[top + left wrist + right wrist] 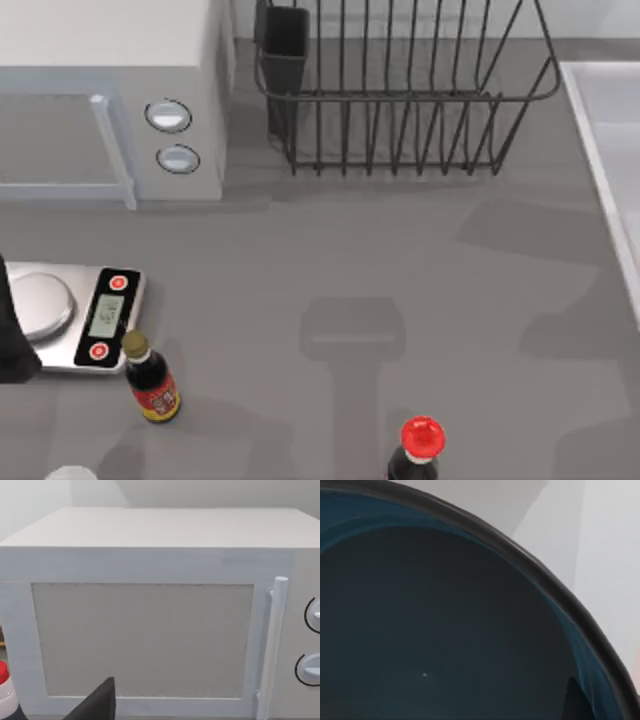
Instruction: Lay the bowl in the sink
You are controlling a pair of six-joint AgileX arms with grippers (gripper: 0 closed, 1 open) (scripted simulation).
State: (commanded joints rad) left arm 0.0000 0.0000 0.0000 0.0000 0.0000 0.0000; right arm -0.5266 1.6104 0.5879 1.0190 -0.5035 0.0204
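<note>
1. Closest in, the right wrist camera looks straight into the bowl [445, 630]: dark teal inside, a dark rim curving past pale surfaces behind it. A small dark sliver [575, 700] at the bowl's inner wall may be a fingertip of the right gripper; whether the fingers are clamped on the rim cannot be told.
2. From overhead, the sink [610, 150] runs along the table's right edge as a pale basin with a raised white rim, partly cut off. The bowl is so close to the right wrist that it is likely carried on that arm, the one nearer the sink.
3. The coming move turns on one thing: getting the bowl over the basin and inside the white rim. How it lies relative to the sink cannot be read.
4. Left of the sink, at the table's back, stands the black wire dish rack [400, 90], the nearest obstacle on that side.
5. Well left of the sink, at the front edge, are a red-capped bottle [420, 450] and a brown sauce bottle [150, 380], then a kitchen scale [70, 315].
6. Farthest from the sink, the microwave [110, 90] holds the back left corner. The left arm [12, 335] sits parked by the scale, facing the microwave door [142, 640]; a dark fingertip [100, 702] shows, its grip state unclear.
</note>
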